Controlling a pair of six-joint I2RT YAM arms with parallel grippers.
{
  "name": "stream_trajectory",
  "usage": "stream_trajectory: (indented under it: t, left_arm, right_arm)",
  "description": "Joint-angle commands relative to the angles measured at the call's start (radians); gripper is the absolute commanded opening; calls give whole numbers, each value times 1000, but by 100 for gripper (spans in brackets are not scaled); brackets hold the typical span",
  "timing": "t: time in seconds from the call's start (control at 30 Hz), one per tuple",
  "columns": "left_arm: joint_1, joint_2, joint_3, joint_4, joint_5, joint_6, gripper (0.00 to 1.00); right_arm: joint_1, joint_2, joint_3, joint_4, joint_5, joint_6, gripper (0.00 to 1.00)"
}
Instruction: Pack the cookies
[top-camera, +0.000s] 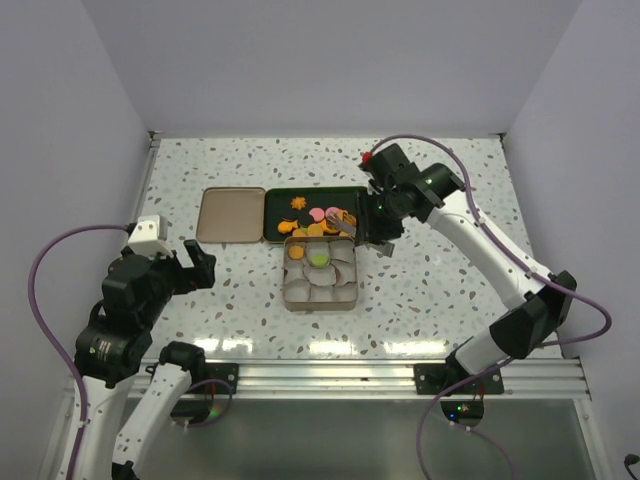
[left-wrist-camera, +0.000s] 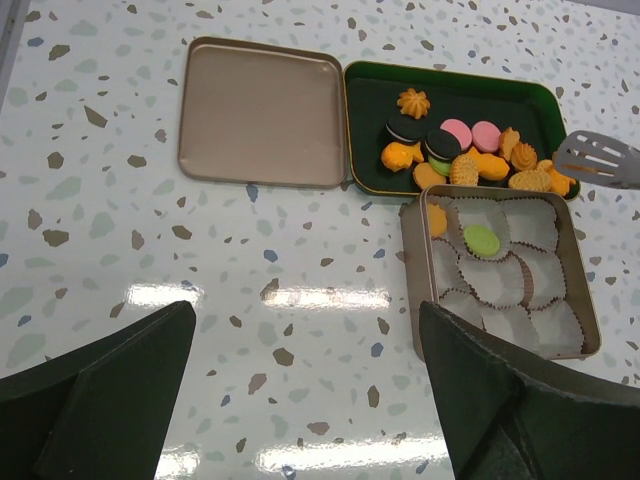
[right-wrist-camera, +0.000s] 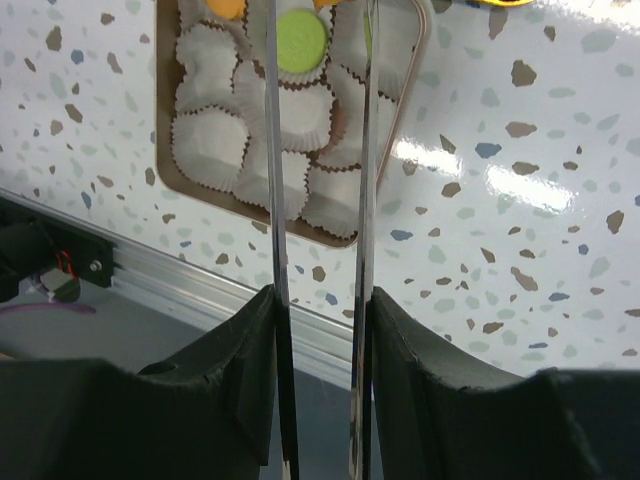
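The white speckled worktop (top-camera: 250, 300) carries three things. A dark green tray (top-camera: 280, 215) lies under the right end effector (top-camera: 375, 228). A tan tin (top-camera: 320, 307) lies against the tray, just nearer the arm bases than that end effector. A flat tan lid (top-camera: 231, 214) touches the tray's other side, ahead of the left end effector (top-camera: 198, 262).

I see most cookies (left-wrist-camera: 470, 160) heaped loose in the green tray (left-wrist-camera: 372, 120): mainly orange, two pink, two dark sandwich ones. One green cookie (left-wrist-camera: 481, 239) lies flat in the tin (left-wrist-camera: 410, 270), with an orange one (left-wrist-camera: 437, 221) beside it.
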Motion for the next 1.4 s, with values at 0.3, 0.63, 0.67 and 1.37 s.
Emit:
stream_trajectory:
  t: [0.3, 0.63, 0.67, 1.37]
  left_arm:
    - [-7, -5, -7, 50, 10, 27, 100]
    - [-7, -22, -7, 46, -3, 23, 100]
    - [-7, -20, -7, 46, -3, 21, 100]
    - [-7, -23, -4, 44, -6, 21, 100]
  right_arm:
    - [20, -84, -138, 33, -42, 7, 0]
    - [22, -64, -148, 41, -4, 21, 0]
    - [20, -61, -143, 38, 2, 21, 0]
    - [23, -27, -74, 22, 70, 29, 44]
